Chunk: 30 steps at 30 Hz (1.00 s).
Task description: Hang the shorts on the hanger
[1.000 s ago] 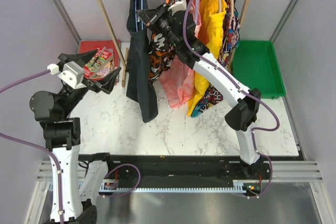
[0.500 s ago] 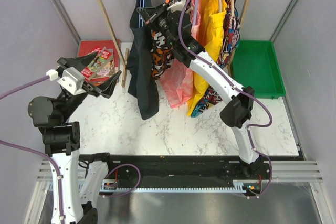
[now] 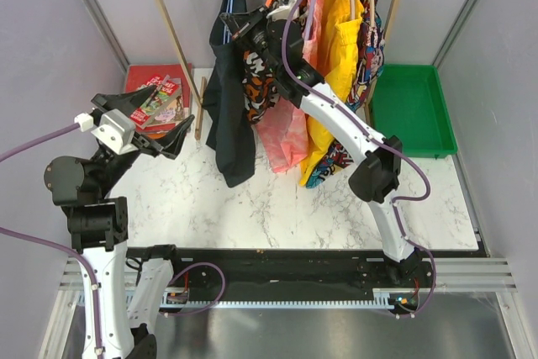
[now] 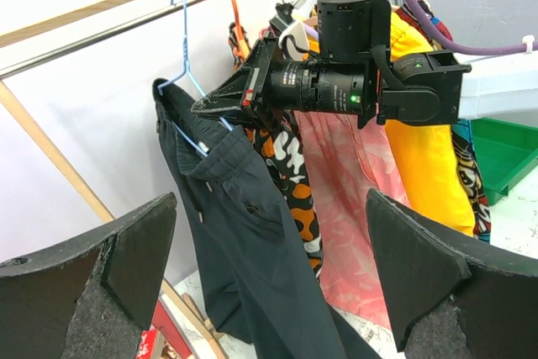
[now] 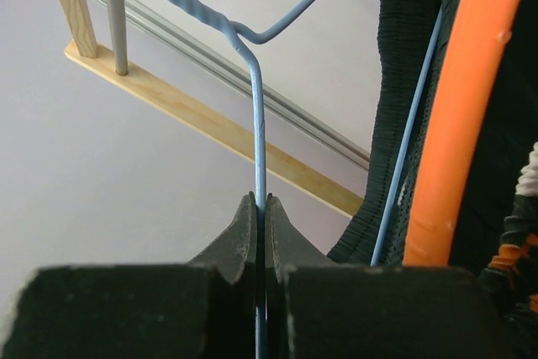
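The black shorts [image 3: 229, 115] hang draped over the pale-blue wire hanger [image 3: 228, 6] near the clothes rail. They show in the left wrist view [image 4: 244, 250] with waistband and drawstring, the hanger [image 4: 187, 48] above them, its hook over the rail. My right gripper [image 3: 229, 23] is shut on the hanger's wire; the right wrist view shows the wire [image 5: 259, 132] pinched between the fingertips of the gripper [image 5: 259, 199]. My left gripper [image 3: 164, 119] is open and empty, well left of the shorts; it frames them in its own view [image 4: 269, 241].
An orange-black-white patterned garment [image 3: 261, 81] on an orange hanger, a pink garment [image 3: 286, 124] and a yellow garment [image 3: 336, 56] hang right of the shorts. A green tray [image 3: 412, 111] sits at the right, a red box [image 3: 155, 94] at the left. Wooden rack legs [image 3: 172, 39] stand behind.
My right gripper has moved the hanger and shorts slightly right along the rail. My left arm has pulled back a little and stays open.
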Motion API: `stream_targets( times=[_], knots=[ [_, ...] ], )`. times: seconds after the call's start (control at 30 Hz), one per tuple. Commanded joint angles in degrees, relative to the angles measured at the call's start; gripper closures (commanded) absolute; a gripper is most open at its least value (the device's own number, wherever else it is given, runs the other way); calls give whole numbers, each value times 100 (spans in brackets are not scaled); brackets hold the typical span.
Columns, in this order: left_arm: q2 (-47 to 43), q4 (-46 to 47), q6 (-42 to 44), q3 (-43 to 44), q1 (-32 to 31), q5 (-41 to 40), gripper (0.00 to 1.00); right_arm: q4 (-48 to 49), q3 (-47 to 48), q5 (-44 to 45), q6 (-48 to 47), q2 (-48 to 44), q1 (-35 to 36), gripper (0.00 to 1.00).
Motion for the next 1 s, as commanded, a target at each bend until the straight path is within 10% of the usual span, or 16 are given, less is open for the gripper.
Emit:
stream_targets(
  times=[0.0,0.23,0.7,0.97],
  knots=[
    [-18,-216,182,167,22,-105,1,485,286,129,-128,95,-57,100],
    [34,-427,261,254,22,-263,1,573,304,164,-400,183,-57,100],
    [482,-1095,-397,413,22,-659,1,425,-609,-65,-1059,-986,-22,8],
    [526,-1157,-504,378,22,-642,1,143,-1313,6,-1613,-1830,-13,2]
  ],
)
